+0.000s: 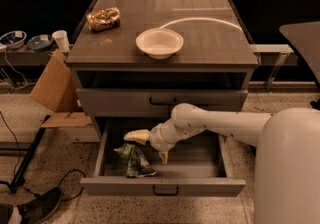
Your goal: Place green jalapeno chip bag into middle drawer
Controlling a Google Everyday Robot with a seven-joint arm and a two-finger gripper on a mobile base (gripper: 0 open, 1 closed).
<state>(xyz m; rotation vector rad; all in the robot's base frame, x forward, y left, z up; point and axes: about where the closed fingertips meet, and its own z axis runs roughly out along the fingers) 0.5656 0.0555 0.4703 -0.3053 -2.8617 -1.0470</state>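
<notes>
The green jalapeno chip bag lies crumpled on the tray floor in the left part of the open middle drawer. My gripper hangs over the drawer just above and right of the bag. It is open: one pale finger points left above the bag and the other points down beside it. It holds nothing. My white arm reaches in from the right.
The matching grey drawer front above is shut. On the cabinet top stand a white bowl and a brown-gold crinkled bag. A cardboard box leans at the left, with cables and a black stand on the floor.
</notes>
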